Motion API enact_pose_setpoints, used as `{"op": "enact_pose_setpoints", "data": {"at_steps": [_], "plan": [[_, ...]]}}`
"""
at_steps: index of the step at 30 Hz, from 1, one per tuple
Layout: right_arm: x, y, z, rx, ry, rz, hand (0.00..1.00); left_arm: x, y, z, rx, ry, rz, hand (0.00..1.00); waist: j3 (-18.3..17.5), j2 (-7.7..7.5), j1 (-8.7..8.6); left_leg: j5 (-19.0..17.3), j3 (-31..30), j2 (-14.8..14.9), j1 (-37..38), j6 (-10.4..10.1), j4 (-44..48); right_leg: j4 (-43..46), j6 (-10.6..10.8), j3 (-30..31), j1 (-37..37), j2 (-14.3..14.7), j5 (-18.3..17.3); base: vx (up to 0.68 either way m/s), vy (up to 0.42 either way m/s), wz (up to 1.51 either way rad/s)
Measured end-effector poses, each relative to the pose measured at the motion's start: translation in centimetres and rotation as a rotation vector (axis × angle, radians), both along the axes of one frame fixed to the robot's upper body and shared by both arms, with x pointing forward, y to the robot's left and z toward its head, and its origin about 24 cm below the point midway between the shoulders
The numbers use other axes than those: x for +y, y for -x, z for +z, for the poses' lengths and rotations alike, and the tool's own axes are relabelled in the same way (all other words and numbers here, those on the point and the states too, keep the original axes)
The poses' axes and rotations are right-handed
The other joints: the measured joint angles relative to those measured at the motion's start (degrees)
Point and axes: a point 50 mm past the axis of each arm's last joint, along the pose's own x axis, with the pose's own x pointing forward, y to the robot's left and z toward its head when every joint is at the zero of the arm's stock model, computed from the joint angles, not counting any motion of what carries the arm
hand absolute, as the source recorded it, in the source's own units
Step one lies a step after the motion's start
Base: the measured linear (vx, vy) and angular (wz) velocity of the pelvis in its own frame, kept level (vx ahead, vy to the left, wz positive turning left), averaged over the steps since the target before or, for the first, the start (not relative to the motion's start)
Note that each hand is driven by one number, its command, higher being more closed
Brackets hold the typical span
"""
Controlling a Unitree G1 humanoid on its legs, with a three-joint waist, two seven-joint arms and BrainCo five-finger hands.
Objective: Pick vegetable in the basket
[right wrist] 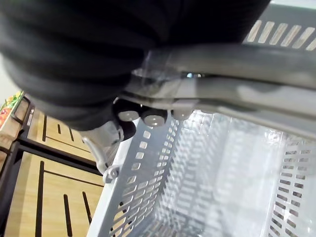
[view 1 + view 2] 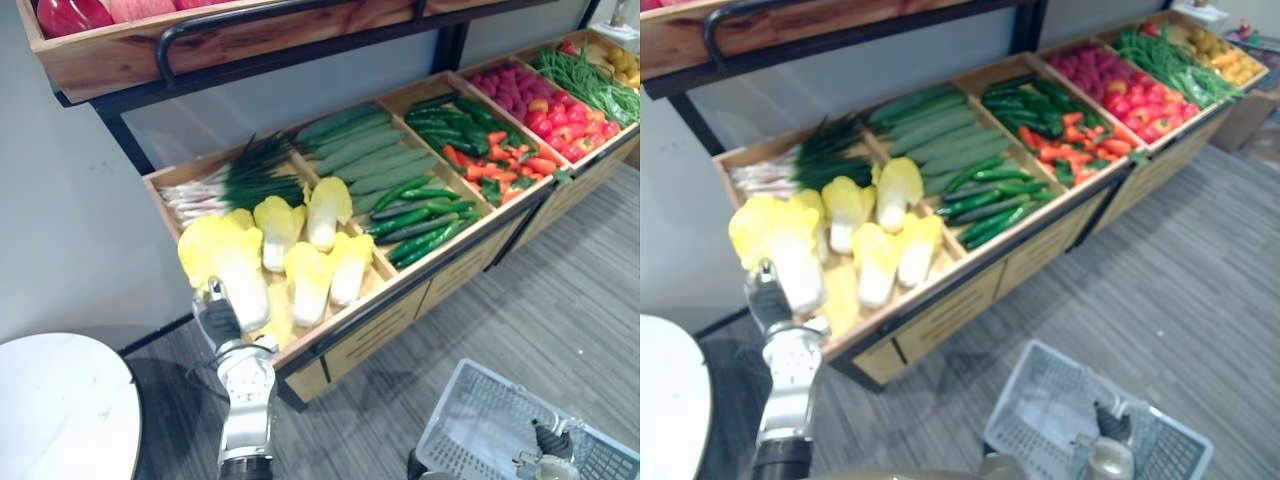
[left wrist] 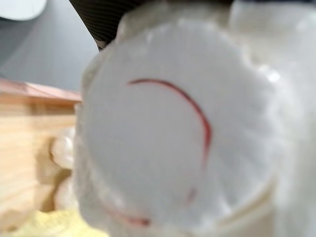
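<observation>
A large napa cabbage [image 2: 226, 262] with yellow leaves and a white stalk is raised over the front left corner of the wooden crate [image 2: 300, 345]. My left hand [image 2: 220, 322] grips it from below. Its round white base [image 3: 173, 143] sits right against the left wrist camera. Several more napa cabbages [image 2: 318, 255] lie in that crate. Low on the right, my right hand [image 2: 549, 443] is curled round the grey handle [image 1: 222, 59] of a white plastic basket [image 2: 478, 415]. The basket [image 1: 148, 187] hangs with nothing in it.
Green onions [image 2: 235, 180], pale gourds [image 2: 370, 155], cucumbers [image 2: 420, 215], chillies and carrots [image 2: 495, 150] fill neighbouring crates, with red produce and green beans [image 2: 585, 80] farther right. An upper shelf [image 2: 200, 40] overhangs the stand. A white round table [image 2: 60, 410] stands at lower left.
</observation>
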Motion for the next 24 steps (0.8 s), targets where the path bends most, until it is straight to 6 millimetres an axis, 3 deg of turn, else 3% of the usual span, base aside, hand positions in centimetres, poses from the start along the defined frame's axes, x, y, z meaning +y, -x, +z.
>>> {"op": "enact_pose_setpoints", "data": {"at_steps": [6, 7, 12, 18, 24], "plan": [[-2.8, -0.9, 2.1, -0.047, 0.09, -0.015, 1.0, -5.1, -1.1, 1.9, -0.083, -0.082, -0.278, 1.0, 0.1, 0.49, -0.27, -0.1, 1.6, -0.1, 1.0, -0.1, 0.0, 0.6, 0.0, 1.6, -0.3, 0.1, 0.0, -0.01, -0.016, -0.12], [-3.7, -1.4, 3.0, -0.071, 0.126, -0.01, 1.0, -6.7, -1.2, 2.3, -0.102, -0.106, -0.366, 1.0, 0.2, 0.74, -0.38, -0.2, 2.0, 0.0, 1.5, -0.1, 0.0, 0.7, 0.0, 2.2, -0.2, 0.2, 0.0, -0.02, -0.021, -0.21], [-5.7, -3.2, 6.5, -0.185, 0.244, 0.021, 1.0, -10.3, -0.7, 3.5, -0.177, -0.131, -0.574, 1.0, 0.2, 2.02, -1.23, -0.5, 4.8, 0.1, 2.0, -0.3, -0.3, 0.9, 0.3, 4.3, -1.2, 0.3, 0.2, -0.02, -0.023, -0.22], [-6.1, -4.3, 9.6, -0.318, 0.283, 0.091, 1.0, -15.1, 0.2, 4.7, -0.232, -0.18, -0.864, 1.0, 0.3, 2.65, -1.77, -1.2, 7.9, 0.4, 3.8, -0.7, -0.3, 1.0, 0.4, 6.8, -1.2, 0.7, 0.2, 0.01, -0.009, -0.22], [-4.8, -4.8, 10.6, -0.387, 0.23, 0.209, 1.0, -18.9, 1.5, 4.4, -0.242, -0.243, -1.131, 1.0, 0.3, 2.63, -2.1, -1.6, 9.2, 0.3, 3.9, -1.0, -0.3, 1.0, 0.4, 7.4, -1.9, 0.8, 0.2, 0.0, -0.018, -0.1]]}}
